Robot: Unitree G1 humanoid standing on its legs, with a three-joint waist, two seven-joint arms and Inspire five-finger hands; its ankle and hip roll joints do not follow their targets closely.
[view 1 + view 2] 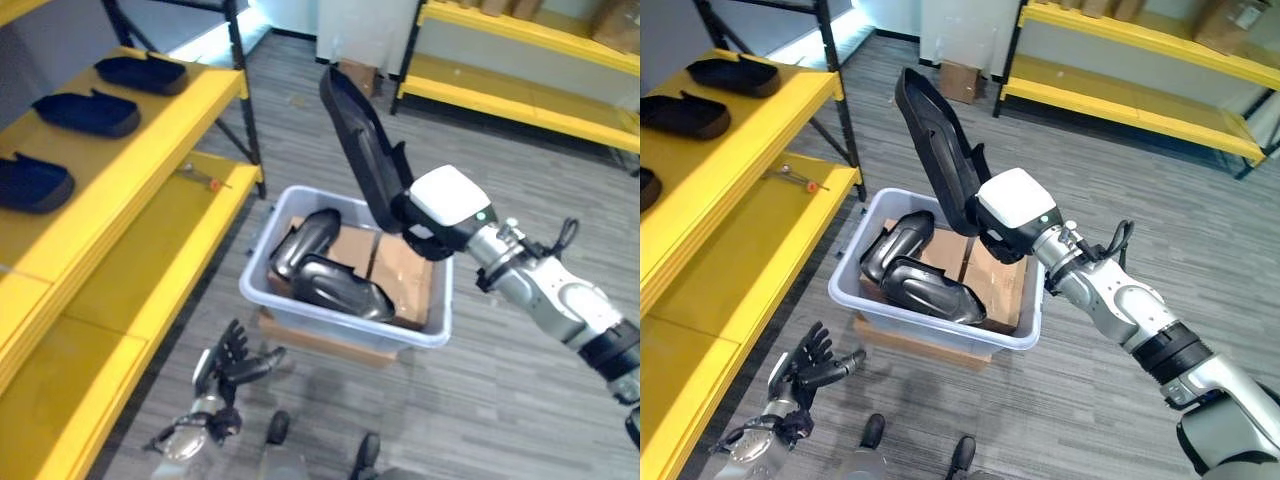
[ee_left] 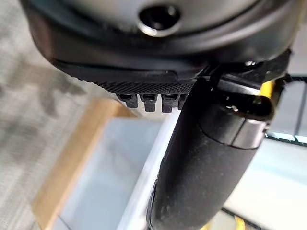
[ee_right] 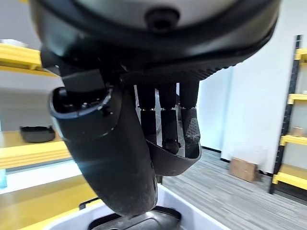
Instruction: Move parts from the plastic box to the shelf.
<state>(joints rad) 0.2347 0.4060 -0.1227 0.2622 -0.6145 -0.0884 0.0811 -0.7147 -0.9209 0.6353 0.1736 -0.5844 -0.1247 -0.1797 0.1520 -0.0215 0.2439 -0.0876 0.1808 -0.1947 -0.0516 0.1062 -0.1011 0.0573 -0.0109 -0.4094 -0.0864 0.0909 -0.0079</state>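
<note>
Right hand (image 1: 1012, 222): fingers curled round a part (image 1: 936, 148), above the box (image 1: 940, 325). Left hand (image 1: 808, 368): fingers spread, empty. You swing left to the shelf (image 1: 735, 150), level.

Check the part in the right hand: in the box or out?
Out. The right hand is curled round the long black part and holds it tilted above the grey plastic box, where two more black parts lie.
</note>
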